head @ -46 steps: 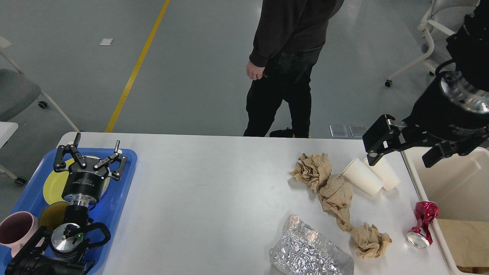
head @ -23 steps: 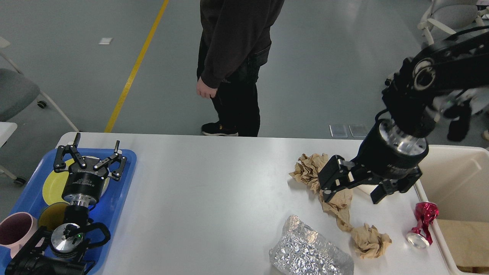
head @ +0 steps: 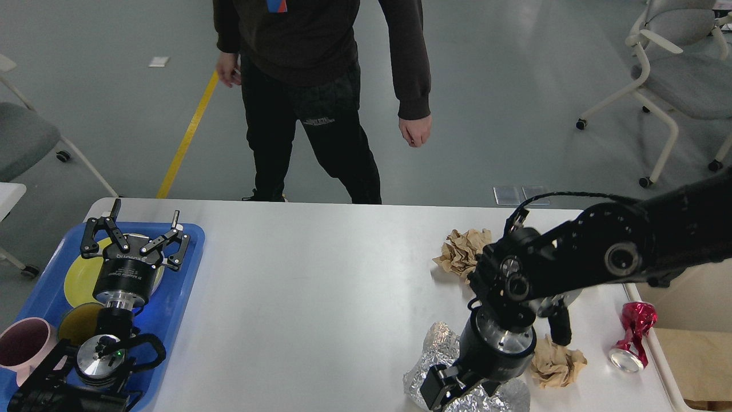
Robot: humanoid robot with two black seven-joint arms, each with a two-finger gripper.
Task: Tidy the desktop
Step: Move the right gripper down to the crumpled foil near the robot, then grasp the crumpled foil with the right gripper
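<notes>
Desk [head: 320, 286] cluttered with trash. Right gripper [head: 452, 389] coming down over foil bag [head: 434, 352], likely to grab it; closure unclear. Left gripper [head: 136, 232] spread wide, empty.

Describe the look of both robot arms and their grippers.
Both arms are black. The left gripper has thin black linkage fingers with pale tips on a round black body with white lettering, above a silver ring. The right arm has bulky round joints, a thin black cable, and a silver wrist ring.
</notes>
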